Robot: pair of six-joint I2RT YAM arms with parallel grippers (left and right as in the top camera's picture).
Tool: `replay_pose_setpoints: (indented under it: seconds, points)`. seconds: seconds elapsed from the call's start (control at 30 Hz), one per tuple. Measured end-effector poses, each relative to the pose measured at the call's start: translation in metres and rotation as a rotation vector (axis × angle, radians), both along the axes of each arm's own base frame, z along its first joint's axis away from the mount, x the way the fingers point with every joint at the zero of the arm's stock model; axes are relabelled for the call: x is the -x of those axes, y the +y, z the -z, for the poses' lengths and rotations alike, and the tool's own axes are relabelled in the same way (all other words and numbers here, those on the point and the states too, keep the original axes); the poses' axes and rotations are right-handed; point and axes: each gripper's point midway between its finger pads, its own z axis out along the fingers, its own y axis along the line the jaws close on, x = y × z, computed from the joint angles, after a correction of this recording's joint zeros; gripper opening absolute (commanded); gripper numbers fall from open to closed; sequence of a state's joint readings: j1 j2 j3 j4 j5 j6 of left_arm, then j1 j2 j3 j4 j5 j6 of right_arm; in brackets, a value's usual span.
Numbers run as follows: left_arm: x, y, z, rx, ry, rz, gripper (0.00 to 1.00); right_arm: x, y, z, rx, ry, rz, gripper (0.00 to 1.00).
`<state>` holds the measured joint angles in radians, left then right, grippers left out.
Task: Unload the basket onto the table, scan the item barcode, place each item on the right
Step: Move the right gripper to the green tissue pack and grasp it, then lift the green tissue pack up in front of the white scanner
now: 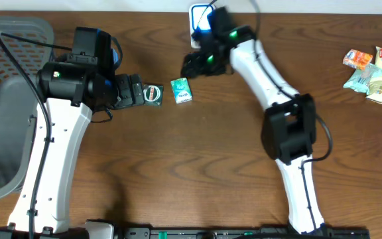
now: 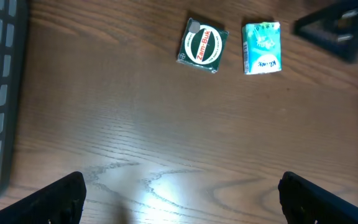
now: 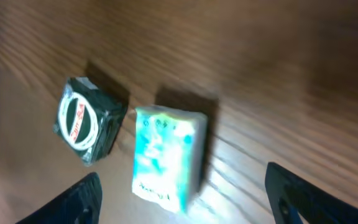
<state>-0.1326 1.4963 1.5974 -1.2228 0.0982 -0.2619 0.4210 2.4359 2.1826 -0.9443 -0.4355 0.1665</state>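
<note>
I read "Zam-Buk" across the round label on the dark green box (image 2: 203, 46). The teal packet (image 2: 262, 47) just right of it carries blue lettering too blurred for me to read.

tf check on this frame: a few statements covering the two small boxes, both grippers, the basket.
1. The dark green square Zam-Buk box and the teal rectangular pack lie side by side on the brown wooden table. True.
2. The left gripper is shut on the dark green box. False: it is open, and the box lies ahead of its fingers, not touching them.
3. The right gripper is open and holds nothing. True.
4. The grey plastic basket sits on the right side of the table. False: it is on the left; colourful snack packets lie on the right.
</note>
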Motion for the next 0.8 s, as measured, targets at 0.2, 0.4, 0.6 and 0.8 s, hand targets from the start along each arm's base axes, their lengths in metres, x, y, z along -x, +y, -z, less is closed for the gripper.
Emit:
replay_pose_setpoints:
  seconds: [0.2,0.4,0.6,0.8]
  points:
    - [0.0,0.0,0.0,0.0,0.0,0.0,0.98,0.01,0.009,0.033,0.022,0.023,0.03,0.71]
    - [0.0,0.0,0.0,0.0,0.0,0.0,0.98,0.008,0.012,0.047,-0.005,0.017,0.058,0.59]
    - [0.0,0.0,0.0,0.0,0.0,0.0,0.98,0.025,0.02,0.057,-0.025,0.062,0.044,0.04]
    - [0.0,0.0,0.0,0.0,0.0,0.0,0.98,0.032,0.024,0.052,-0.055,0.094,0.029,0.01]
